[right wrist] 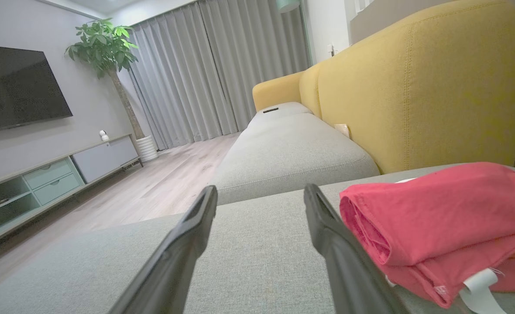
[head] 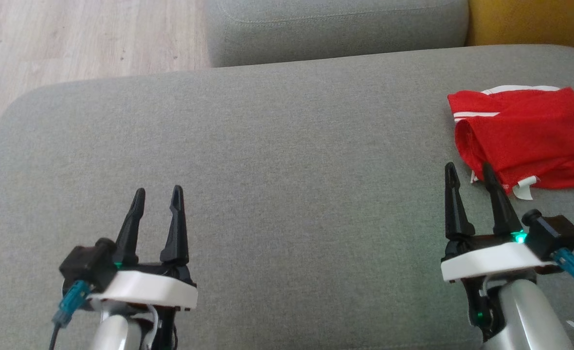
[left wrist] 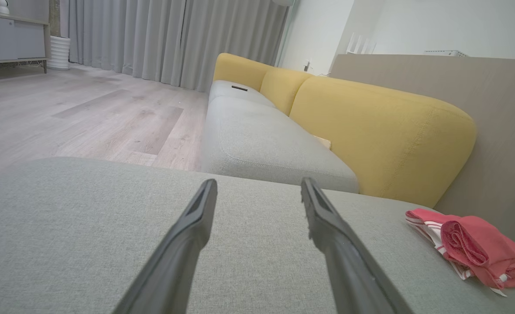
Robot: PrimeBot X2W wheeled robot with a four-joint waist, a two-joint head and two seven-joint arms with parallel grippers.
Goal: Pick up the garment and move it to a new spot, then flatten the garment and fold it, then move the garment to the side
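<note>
garment [head: 525, 136]: red with white stripes, folded into a loose bundle at the far right of the grey cushion [head: 267, 146]; a white label sticks out at its near edge.
left gripper [head: 158, 192]: near left over bare cushion, 2 fingers spread wide, nothing between them.
right gripper [head: 468, 170]: near right, 2 fingers spread wide and empty; right finger just beside the garment's near-left corner, contact unclear.
surroundings: yellow backrest [head: 535, 19] far right; wooden floor [head: 73, 39] far left.

Left pincer [left wrist: 258, 184] spread wide, empty, over grey sofa cushion [left wrist: 65, 226]. Folded red garment [left wrist: 471, 244] lies on cushion, well apart at right, below yellow backrest [left wrist: 384, 135].
</note>
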